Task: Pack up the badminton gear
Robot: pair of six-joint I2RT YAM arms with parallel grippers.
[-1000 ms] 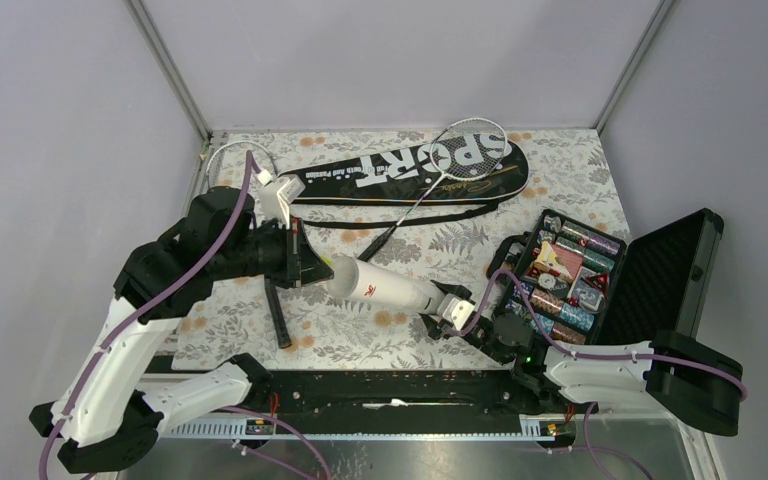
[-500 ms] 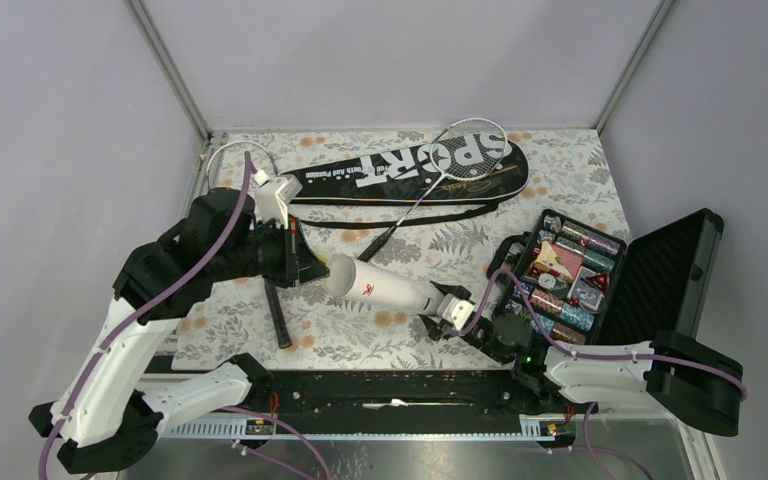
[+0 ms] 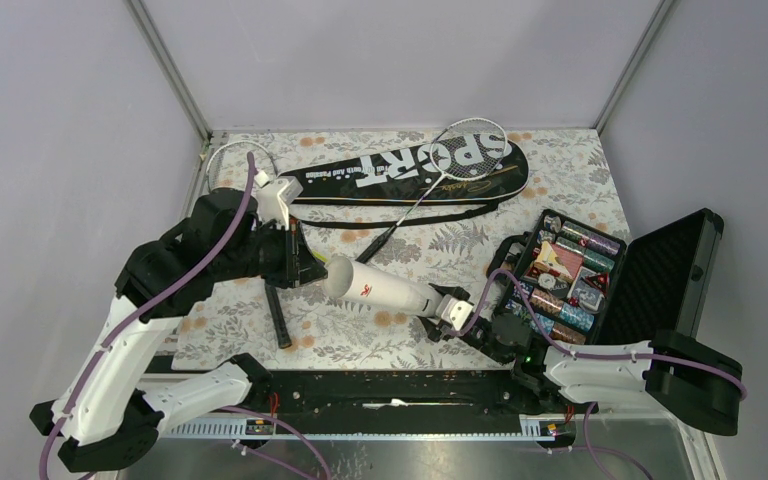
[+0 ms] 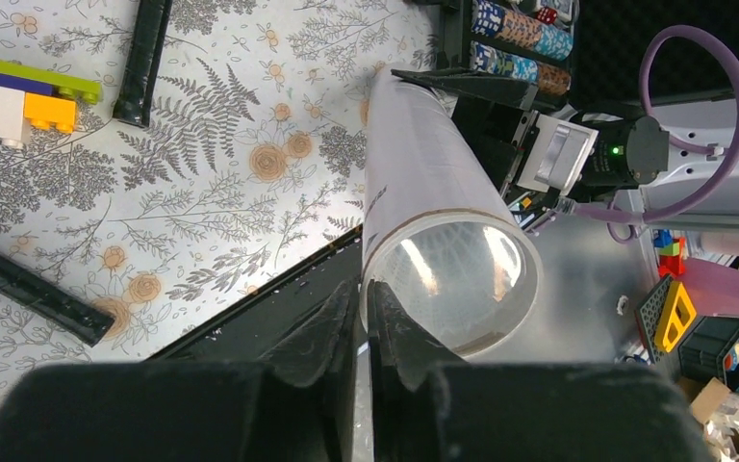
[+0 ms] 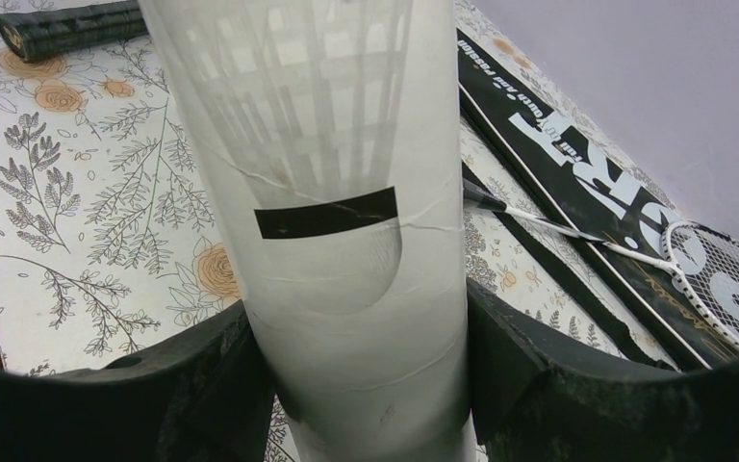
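The long white tube (image 3: 385, 290) lies slanted above the table, its open mouth raised toward the left. My left gripper (image 3: 310, 270) is shut on the mouth's rim, one finger (image 4: 332, 318) outside and the other inside (image 4: 366, 286). My right gripper (image 3: 440, 312) is shut on the tube's closed end (image 5: 366, 318). A shuttlecock (image 5: 318, 144) shows through the tube's wall. The black "SPORT" bag (image 3: 410, 170) lies at the back with one racket (image 3: 470, 150) across it. The second racket's head (image 3: 228, 158) is partly hidden behind my left arm, and its handle (image 3: 277, 318) lies near the front.
An open black hard case (image 3: 675, 275) of foil-wrapped items (image 3: 568, 275) stands at the right, close to my right arm. Coloured toy bricks (image 4: 24, 96) lie on the floral cloth (image 3: 360, 330) under my left arm. Purple walls close in the table.
The tube's open end and my left gripper have shifted very slightly toward the left. The right arm has not moved.
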